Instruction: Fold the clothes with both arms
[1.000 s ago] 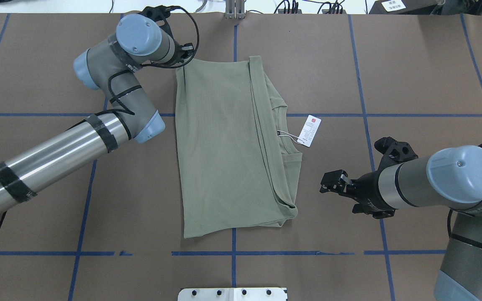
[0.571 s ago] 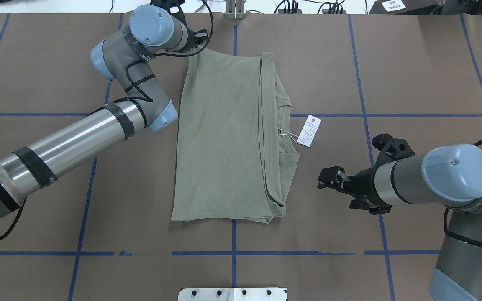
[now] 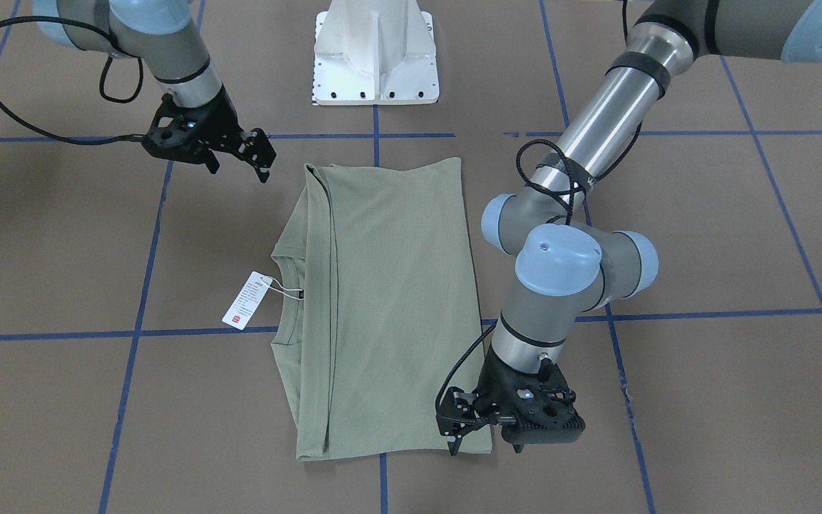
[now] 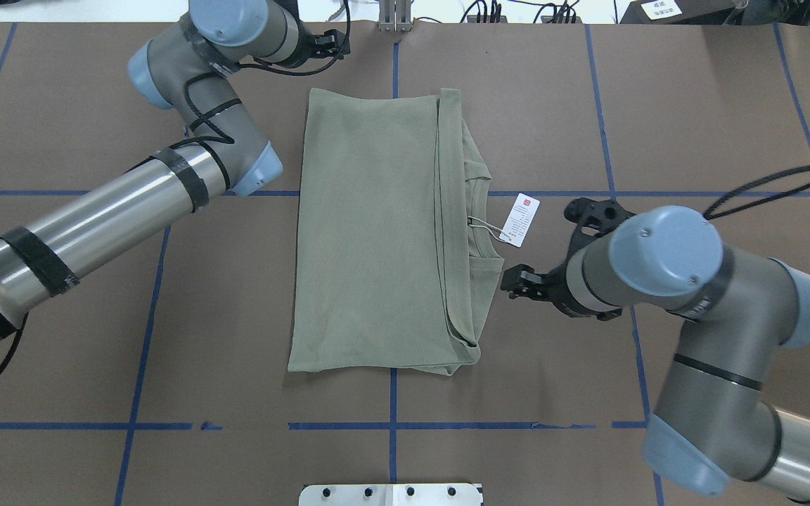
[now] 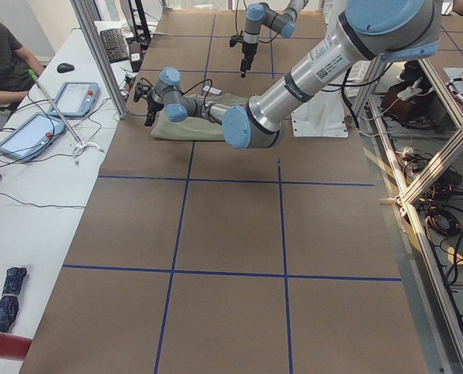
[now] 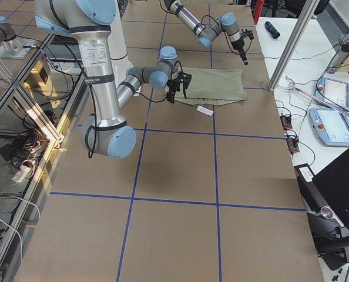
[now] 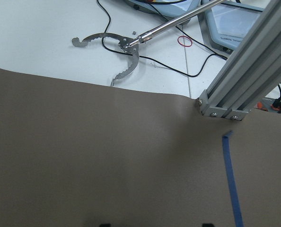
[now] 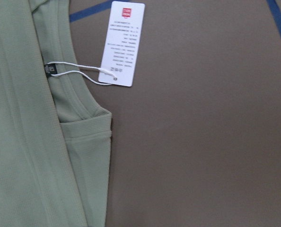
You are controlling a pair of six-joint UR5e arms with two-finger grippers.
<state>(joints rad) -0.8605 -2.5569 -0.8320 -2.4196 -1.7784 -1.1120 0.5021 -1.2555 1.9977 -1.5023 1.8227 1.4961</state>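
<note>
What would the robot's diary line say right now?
sage-green shirt: folded flat | left gripper: open, off shirt | right gripper: open, near hang tag

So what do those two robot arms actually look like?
The left arm and right arm are silver and grey tubes with light-blue caps at the joints, black bands and looping black cables. The left tool and right tool are black, each with two fingers.

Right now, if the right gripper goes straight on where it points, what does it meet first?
Likely the shirt, at its nearest edge. The right gripper tilts down, so it may instead be the bare table beside it.
</note>
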